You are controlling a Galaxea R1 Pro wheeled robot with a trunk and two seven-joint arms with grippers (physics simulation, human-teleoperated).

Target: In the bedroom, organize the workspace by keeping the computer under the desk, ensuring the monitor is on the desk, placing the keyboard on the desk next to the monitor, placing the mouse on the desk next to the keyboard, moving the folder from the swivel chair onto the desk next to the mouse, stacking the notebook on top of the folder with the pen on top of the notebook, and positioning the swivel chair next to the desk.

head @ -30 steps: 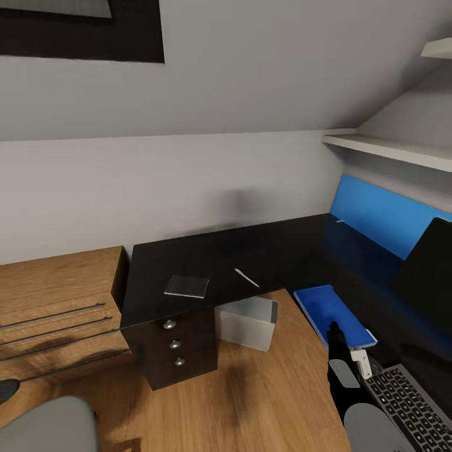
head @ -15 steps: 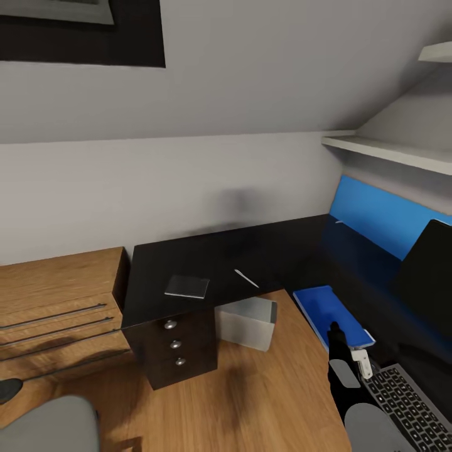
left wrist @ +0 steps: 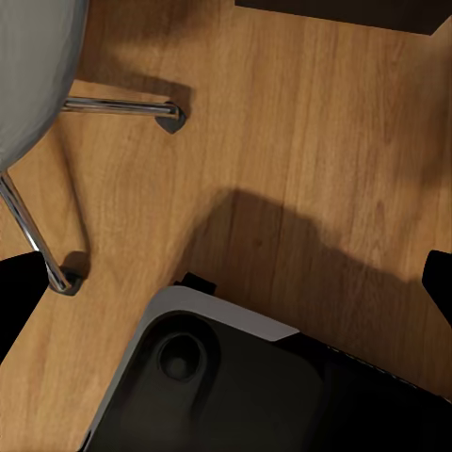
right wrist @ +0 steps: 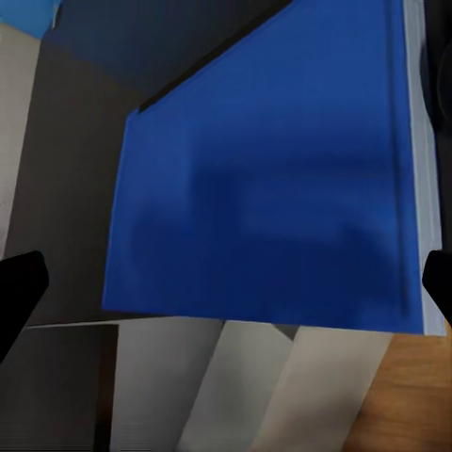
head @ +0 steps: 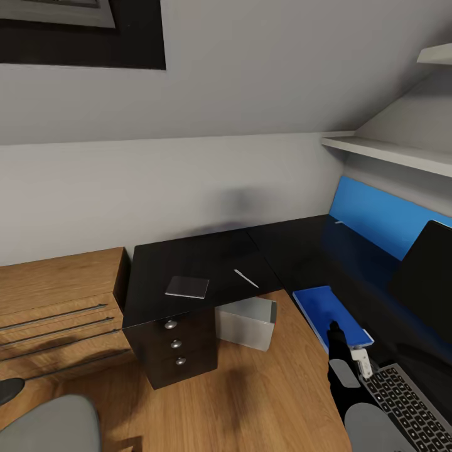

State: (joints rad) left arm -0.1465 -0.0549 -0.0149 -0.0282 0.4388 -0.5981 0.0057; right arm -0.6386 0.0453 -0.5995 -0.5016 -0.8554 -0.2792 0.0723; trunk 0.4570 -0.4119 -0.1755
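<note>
The bright blue folder (head: 326,312) lies flat on the black desk (head: 207,257), near its inner corner. My right gripper (head: 344,342) hovers open just over the folder (right wrist: 273,188), with a fingertip (right wrist: 19,292) on either side and nothing held. Farther along the desk lie the dark grey notebook (head: 187,287) and the white pen (head: 246,278). The light grey computer (head: 248,321) stands on the floor under the desk. At the right are the keyboard (head: 408,408) and the black monitor (head: 427,270). My left gripper (left wrist: 226,282) hangs open above the floor by the swivel chair (left wrist: 33,75). The mouse is partly in view.
A light wooden drawer unit (head: 56,301) stands left of the desk's three drawers (head: 176,344). A large blue panel (head: 383,213) leans against the wall behind the monitor, under white shelves (head: 389,149). The chair's seat (head: 44,427) fills the near left corner, and its chrome legs (left wrist: 122,106) spread over the wooden floor.
The whole head view has drifted slightly, so the camera moved. The right gripper stays over the folder, and nothing on the desk has shifted.
</note>
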